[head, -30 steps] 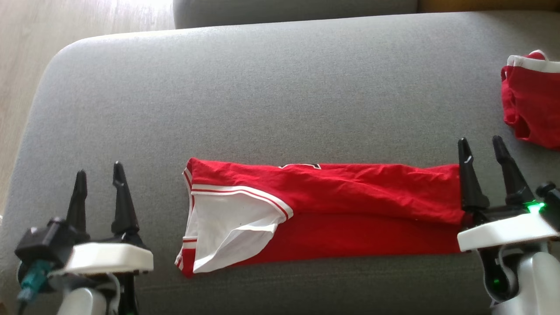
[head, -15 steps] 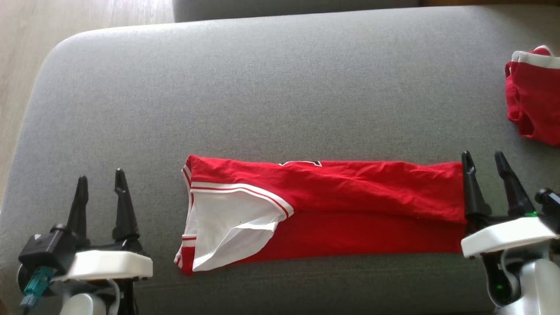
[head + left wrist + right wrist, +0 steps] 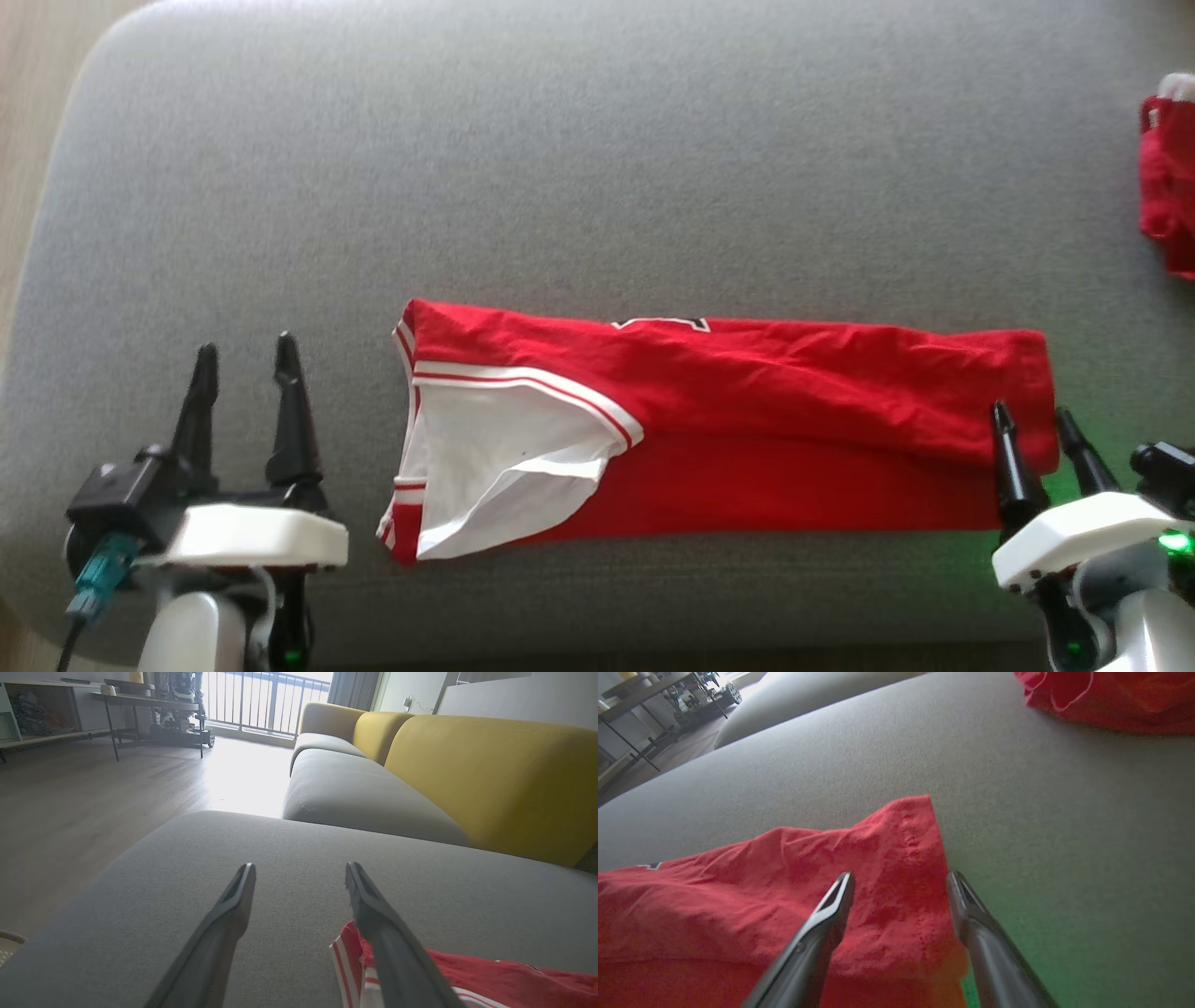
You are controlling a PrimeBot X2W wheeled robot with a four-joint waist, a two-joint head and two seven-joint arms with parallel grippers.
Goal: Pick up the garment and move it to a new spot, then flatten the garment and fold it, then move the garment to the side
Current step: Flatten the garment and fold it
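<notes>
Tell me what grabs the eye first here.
A red shirt folded into a long strip lies across the near part of the grey cushion, white fabric showing at its left end. The right fingers stand open over its right edge; the left fingers are open too, apart from the left end. Another red garment sits at the far right.

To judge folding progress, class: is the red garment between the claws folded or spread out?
Folded. The red garment lies as a long narrow band, its upper layer doubled over the lower.

Matt red cloth garment lies on a coarse-woven grey fabric cushion
</notes>
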